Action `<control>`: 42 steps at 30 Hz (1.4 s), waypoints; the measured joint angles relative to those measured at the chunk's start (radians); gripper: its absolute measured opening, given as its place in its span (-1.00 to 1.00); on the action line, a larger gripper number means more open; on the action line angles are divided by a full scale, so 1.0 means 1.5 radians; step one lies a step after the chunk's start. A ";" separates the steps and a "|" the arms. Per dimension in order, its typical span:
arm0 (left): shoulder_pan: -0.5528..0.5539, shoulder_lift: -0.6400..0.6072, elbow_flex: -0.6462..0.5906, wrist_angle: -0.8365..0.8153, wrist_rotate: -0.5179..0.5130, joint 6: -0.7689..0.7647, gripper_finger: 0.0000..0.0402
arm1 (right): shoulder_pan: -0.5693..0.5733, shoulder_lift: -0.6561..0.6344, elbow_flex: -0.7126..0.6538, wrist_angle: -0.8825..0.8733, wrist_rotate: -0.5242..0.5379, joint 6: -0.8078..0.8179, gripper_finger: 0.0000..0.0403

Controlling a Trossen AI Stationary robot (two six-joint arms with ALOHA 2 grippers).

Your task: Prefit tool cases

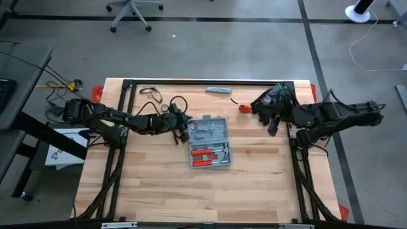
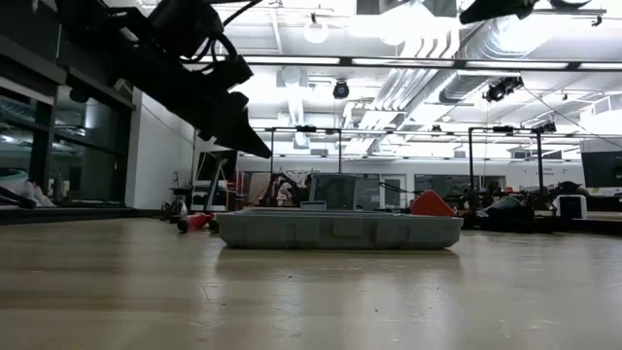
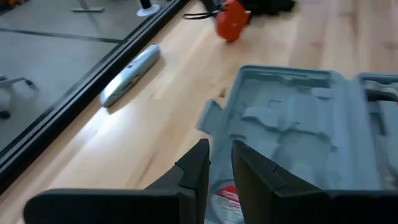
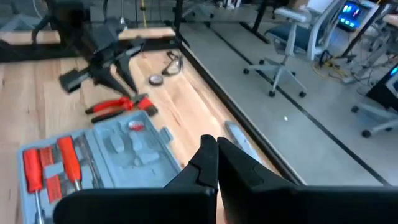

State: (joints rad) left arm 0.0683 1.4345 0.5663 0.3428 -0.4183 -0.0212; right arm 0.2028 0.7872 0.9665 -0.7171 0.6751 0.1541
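a: overhead, the left gripper (image 1: 182, 131) sat at the open tool case (image 1: 209, 141) mid-table, fingers slightly parted, holding nothing i could see.

b: its wrist view showed a red object (image 3: 231, 20) beyond. the right gripper (image 4: 216, 163) was closed, empty.

No text, label or number is showing clearly enough to read anywhere. The tool case (image 1: 208, 141) is bearing no legible brand.

An open blue-grey moulded plastic tool case (image 4: 93, 158) lies on a pale wooden table (image 4: 186, 106), red-handled tools in its slots. Red-handled pliers (image 4: 118, 104) lie just beyond it. The right gripper's (image 4: 211, 149) dark fingers are closed together beside the case.
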 joint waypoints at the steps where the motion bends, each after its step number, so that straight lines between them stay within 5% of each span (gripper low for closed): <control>1: 0.006 0.000 0.000 0.000 0.000 0.000 -0.70 | 0.000 0.000 0.000 -0.008 0.001 0.005 -1.00; 7: 0.038 0.000 0.000 -0.001 0.012 0.000 -0.70 | 0.000 -0.003 -0.059 0.025 0.004 -0.008 -1.00; 28: 0.061 0.004 0.000 -0.004 0.038 -0.001 -0.70 | -0.001 -0.212 -0.402 0.442 -0.040 0.032 -1.00; 42: 0.099 0.157 0.000 0.101 0.068 -0.045 -0.70 | -0.001 -0.210 -0.520 0.568 -0.038 0.076 -1.00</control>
State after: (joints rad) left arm 0.2170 1.6703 0.5663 0.4946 -0.3156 -0.0886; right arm 0.2008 0.4717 0.1858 0.1355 0.6174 0.2681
